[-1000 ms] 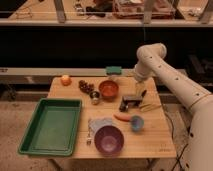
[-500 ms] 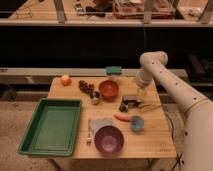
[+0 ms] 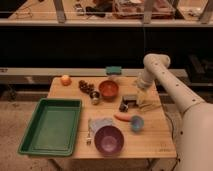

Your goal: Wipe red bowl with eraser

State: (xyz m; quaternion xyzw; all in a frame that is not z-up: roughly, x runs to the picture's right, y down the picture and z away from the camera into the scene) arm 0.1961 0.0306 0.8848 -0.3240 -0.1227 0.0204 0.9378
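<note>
- Front edge: purple bowl (image 3: 109,140), largest dish on the table. Green tray (image 3: 29,145) to its left, looks empty.
- Next back: blue cup (image 3: 136,123), with an orange carrot-like piece (image 3: 122,118) just beside it. Grey cloth (image 3: 101,123) to the left of those.
- Eraser (image 3: 127,104) lies flat on the wood, right of centre, between the carrot piece and the red bowl.
- My gripper (image 3: 138,98) is low over the table, just right of the eraser. I cannot tell whether it is open or closed, or whether it touches the eraser yet.
- Red bowl (image 3: 108,90) sits upright, back and left of the eraser, near it but apart. Small dark items (image 3: 86,87) are just left of the bowl.
- Far edge: teal block (image 3: 113,70) behind the red bowl, and an orange fruit (image 3: 65,80) at the left corner.
- Risk: the eraser is small and low, so an off-centre grab could tip it or skid it toward the carrot piece and cup.
- Risk: the bowl looks light and nothing braces it, so a sideways wipe could push it into the dark items or toward the teal block.
- Risk: two bowls and two blocks are in reach, so I must not drift to the purple bowl or the teal block.
- Surface: pale wooden table (image 3: 156,142), smooth, no lip that I can see.
- Room: pale rail behind the table, then a dark recess, with cluttered shelving above. Grey floor below.
</note>
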